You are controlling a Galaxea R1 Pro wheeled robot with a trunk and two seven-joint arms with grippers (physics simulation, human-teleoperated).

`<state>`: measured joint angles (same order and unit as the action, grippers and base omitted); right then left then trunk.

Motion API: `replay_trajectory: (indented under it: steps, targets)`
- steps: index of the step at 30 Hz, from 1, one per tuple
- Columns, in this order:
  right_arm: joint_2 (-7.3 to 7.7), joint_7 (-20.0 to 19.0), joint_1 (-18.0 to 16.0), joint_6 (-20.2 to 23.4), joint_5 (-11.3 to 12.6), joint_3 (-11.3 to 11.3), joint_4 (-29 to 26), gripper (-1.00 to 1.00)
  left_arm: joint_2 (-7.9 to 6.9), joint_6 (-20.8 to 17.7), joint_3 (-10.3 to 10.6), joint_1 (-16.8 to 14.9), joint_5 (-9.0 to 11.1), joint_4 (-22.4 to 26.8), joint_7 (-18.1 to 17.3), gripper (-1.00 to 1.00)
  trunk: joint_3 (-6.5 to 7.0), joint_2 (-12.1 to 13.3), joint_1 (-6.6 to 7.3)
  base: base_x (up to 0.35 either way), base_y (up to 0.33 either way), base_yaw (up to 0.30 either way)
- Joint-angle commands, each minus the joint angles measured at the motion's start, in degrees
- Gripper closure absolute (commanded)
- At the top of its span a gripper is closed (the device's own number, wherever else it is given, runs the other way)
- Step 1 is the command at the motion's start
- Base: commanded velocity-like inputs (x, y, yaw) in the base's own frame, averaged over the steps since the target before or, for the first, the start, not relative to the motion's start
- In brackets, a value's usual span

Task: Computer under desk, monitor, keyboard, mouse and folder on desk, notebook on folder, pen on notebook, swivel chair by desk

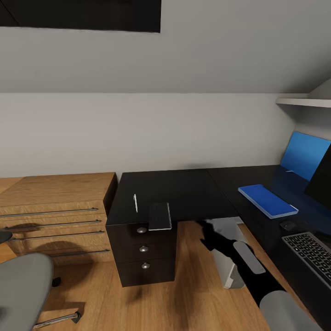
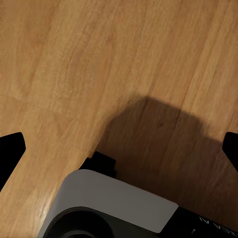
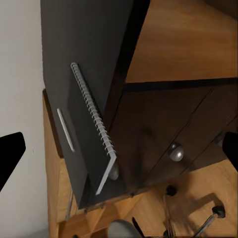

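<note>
Right claw (image 3: 119, 148), black tips spread, faces the spiral-bound notebook (image 3: 94, 131) overhanging the matt desk (image 3: 79, 59).

Light wood floor (image 2: 74, 64), dark shadow (image 2: 158, 148), spread jaws, white robot base (image 2: 114, 198)

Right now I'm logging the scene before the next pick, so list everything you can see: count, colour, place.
L-shaped matt black desk: one, along the wall and right side.
Flat bright blue folder: one, on the desk's right wing.
Small dark rounded mouse: one, between folder and keyboard.
Silver-grey keyboard with dark keys: one, desk's near right.
Black-fronted monitor: one, right edge, partly cut off.
Dark grey spiral notebook: one, overhanging the desk's front edge.
Thin white pen: one, left of the notebook.
Black drawer unit with silver knobs: one, under the desk.
Light grey computer tower: one, under the desk.
Light-wood chest of drawers: one, left.
Grey swivel chair: one, bottom left.
Right gripper: open, over the floor.
Left gripper: open, above the floor.
</note>
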<state>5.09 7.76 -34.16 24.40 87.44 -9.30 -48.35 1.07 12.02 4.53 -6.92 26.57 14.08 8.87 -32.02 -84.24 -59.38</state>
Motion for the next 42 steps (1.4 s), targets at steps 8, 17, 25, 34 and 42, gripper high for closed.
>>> replay_trajectory:
  steps: [8,17,25,34,42]
  targets:
    - [-2.15,0.5,0.0,-0.8,-5.3,0.0,1.3,-1.00,-0.03,0.2,0.4,0.0,0.5,0.2,0.6,-1.00,-0.06,0.0,0.00,0.000,0.000,0.000]
    - [-3.42,0.5,0.0,-3.0,-7.9,-0.1,1.6,-1.00,0.01,-0.9,0.3,0.0,0.7,5.3,0.6,-1.00,-0.06,0.0,0.00,0.000,0.000,0.000]
    - [-5.47,0.4,0.0,-3.4,-8.9,0.0,1.7,-1.00,-1.25,-35.3,-5.4,0.0,1.3,32.2,1.2,-1.00,-0.95,-2.0,-1.09,0.000,0.000,0.000]
    - [-5.28,0.3,0.0,-3.7,-9.0,0.5,1.4,-1.00,-1.35,-48.0,-9.6,0.0,1.4,43.0,0.9,-1.00,-2.57,-5.6,-3.07,0.000,0.000,0.000]
    - [-5.29,0.0,0.0,-3.6,-9.3,-0.1,1.3,-1.00,-1.44,-46.8,-9.8,0.0,1.1,39.1,0.7,-1.00,-4.01,-8.9,-4.83,0.000,0.000,0.000]
